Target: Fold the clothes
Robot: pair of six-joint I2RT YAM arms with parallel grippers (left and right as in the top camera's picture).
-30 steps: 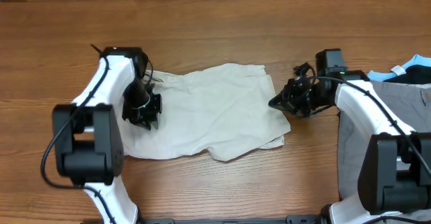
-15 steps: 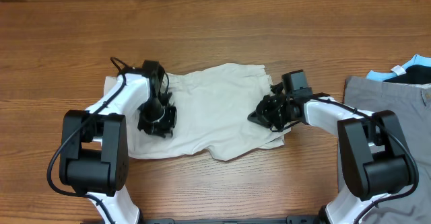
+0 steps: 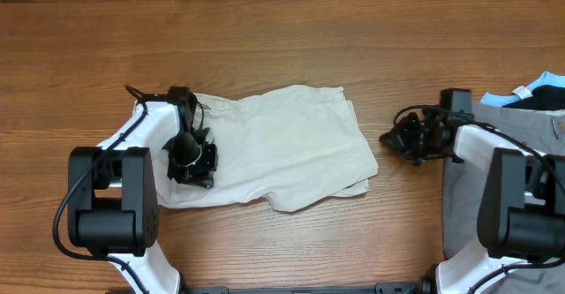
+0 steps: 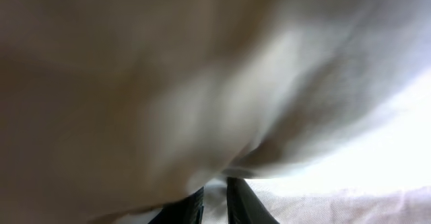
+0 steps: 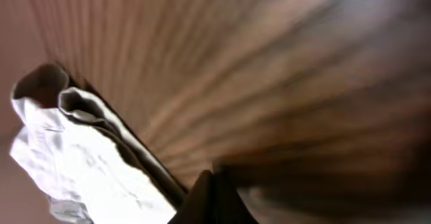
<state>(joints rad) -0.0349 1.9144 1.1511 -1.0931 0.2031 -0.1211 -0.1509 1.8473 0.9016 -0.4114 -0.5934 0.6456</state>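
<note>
A robot workstation of the lab kind rather than a lived-in room: a brown wood-grain surface [image 3: 282, 29] fills the overhead view, and a white-and-black jointed left arm [image 3: 115, 197] and a matching right arm [image 3: 512, 206] stand at its near edge with loose black cables. A pair of cream cotton shorts [image 3: 282, 144] lies spread between them, a grey garment [image 3: 521, 122] at the right edge

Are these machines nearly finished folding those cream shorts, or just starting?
Partway, I'd guess. Done: the cream shorts lie flat with layered edges at their right end, so one fold seems made. In hand: the left claw sits on their left end; its grip is unclear. The right claw is shut, empty, over the bare table. Left: an uneven lower edge, perhaps another fold.
</note>
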